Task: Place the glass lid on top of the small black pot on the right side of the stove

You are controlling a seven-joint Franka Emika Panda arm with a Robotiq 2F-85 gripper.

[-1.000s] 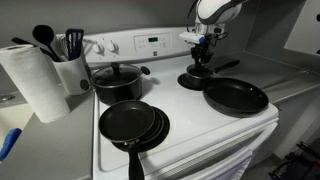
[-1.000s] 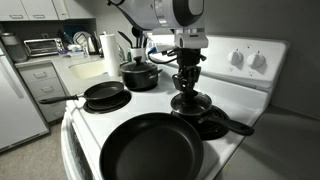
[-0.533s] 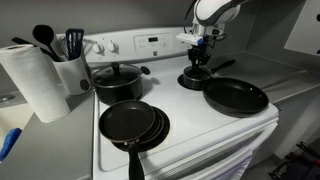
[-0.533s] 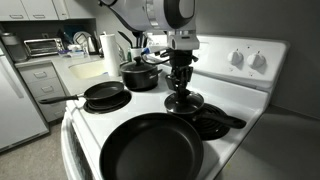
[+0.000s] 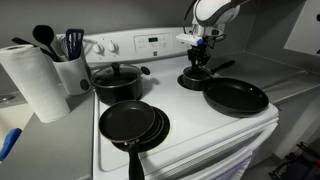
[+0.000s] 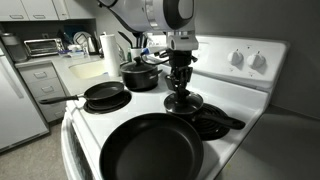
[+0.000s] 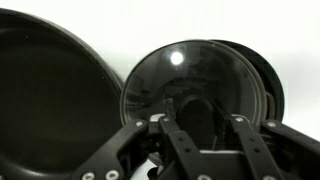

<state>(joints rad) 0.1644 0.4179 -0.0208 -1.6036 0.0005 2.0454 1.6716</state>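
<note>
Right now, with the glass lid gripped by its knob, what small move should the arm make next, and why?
Probably open the fingers and leave the glass lid on the small black pot. The fingers are shut on its knob, and the lid sits roughly centred, covering the pot's rim.

Exterior views: dim, soft indoor light, low resolution, fine detail lost. The white top of the stove (image 5: 186, 108) is the brightest surface, with a mild sheen. Wrist view: cooktop blown out to plain white toward 12 o'clock. A small round glare spot sits on the glass lid (image 7: 190, 85) near its 11 o'clock edge. The gripper (image 7: 198, 120) at 6 o'clock is fairly sharp. The frying pan (image 7: 50, 90) at 9 o'clock is near-black, almost without detail.
</note>
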